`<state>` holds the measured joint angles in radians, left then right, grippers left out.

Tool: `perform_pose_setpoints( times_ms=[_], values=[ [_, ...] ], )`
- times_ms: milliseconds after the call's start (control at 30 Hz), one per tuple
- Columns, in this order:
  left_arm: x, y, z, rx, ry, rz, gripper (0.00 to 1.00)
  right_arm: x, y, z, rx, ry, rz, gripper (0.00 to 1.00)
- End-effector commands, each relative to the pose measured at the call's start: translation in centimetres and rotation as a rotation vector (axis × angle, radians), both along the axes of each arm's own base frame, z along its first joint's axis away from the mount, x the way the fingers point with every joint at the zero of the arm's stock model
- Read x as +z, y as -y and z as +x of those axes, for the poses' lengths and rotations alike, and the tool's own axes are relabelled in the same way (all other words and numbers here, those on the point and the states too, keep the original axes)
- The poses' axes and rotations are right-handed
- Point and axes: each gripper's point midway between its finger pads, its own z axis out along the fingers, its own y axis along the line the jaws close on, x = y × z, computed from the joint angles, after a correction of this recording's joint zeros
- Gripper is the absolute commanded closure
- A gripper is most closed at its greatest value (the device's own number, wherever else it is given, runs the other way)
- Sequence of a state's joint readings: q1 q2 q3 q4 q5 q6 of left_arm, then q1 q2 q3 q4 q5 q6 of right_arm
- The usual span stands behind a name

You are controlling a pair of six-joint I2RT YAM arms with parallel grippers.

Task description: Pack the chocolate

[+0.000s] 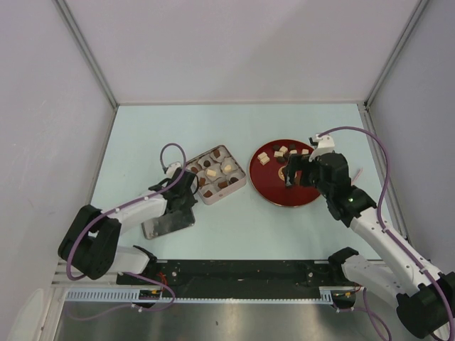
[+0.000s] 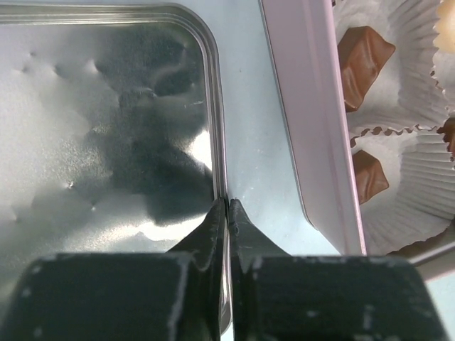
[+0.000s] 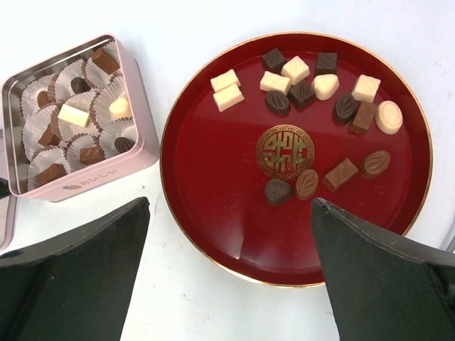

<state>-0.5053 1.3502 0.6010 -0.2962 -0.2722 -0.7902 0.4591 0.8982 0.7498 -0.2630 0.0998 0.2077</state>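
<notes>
The loose chocolate (image 3: 277, 192) lies on the red plate (image 3: 206, 213). Most pieces sit in a loose band along the far half, dark, reddish-brown and cream ones mixed. A few brown ones lie nearer the gold emblem at the centre. More pieces already sit in the paper cups (image 3: 43, 121) of the pink square tin (image 3: 142, 121), which stands on the surface (image 3: 185, 312) just beside the plate on its left, not touching it as far as the wrist view shows.

The right gripper (image 3: 231, 202) hangs above the near half of the plate, its fingers spread wide and holding nothing. In its own view the closest pieces, a dark heart shape and a brown oval, lie just ahead of the gap between the fingers and slightly right of its middle. A brown bar beside them lies on a slant, so its long axis runs diagonally to the line between the fingertips, and the wrist would probably need a turn to close across its short sides. The right arm is plainly the nearer one to this chocolate.

The left gripper (image 2: 227, 206) is on the other side of the tin, over the silvery lid (image 2: 106, 142) lying on the surface. Its fingers are closed to a hairline with the lid's rim running between them, so it appears to be pinching that rim.
</notes>
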Motion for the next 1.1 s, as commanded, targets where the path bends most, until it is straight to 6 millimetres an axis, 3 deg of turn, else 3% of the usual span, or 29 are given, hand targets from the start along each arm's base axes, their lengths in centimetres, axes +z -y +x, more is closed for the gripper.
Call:
perform_pose_setpoints(
  times_ms=[0,433,567,867,1067],
  values=[
    [-1.3,-1.0,-1.6,0.034,-0.047,0.012,1.00,1.2,-0.2,0.1,0.001,0.060,0.003,0.00],
    [-0.6,-1.8,-0.6,0.021,0.027,-0.059,1.00,1.6,-3.3,-0.5,0.137,0.070,0.050,0.02],
    [0.8,-1.7,0.4,-0.007,0.057,-0.078,1.00,1.4,-6.0,-1.2,0.223,0.073,0.053,0.02],
    [8.9,-2.1,3.1,0.015,0.276,-0.120,1.00,2.6,-14.2,-3.0,0.423,0.237,0.013,0.03],
    [14.4,-3.1,3.1,0.104,0.430,-0.179,1.00,3.7,-18.7,-3.8,0.518,0.345,0.047,0.03]
  ],
)
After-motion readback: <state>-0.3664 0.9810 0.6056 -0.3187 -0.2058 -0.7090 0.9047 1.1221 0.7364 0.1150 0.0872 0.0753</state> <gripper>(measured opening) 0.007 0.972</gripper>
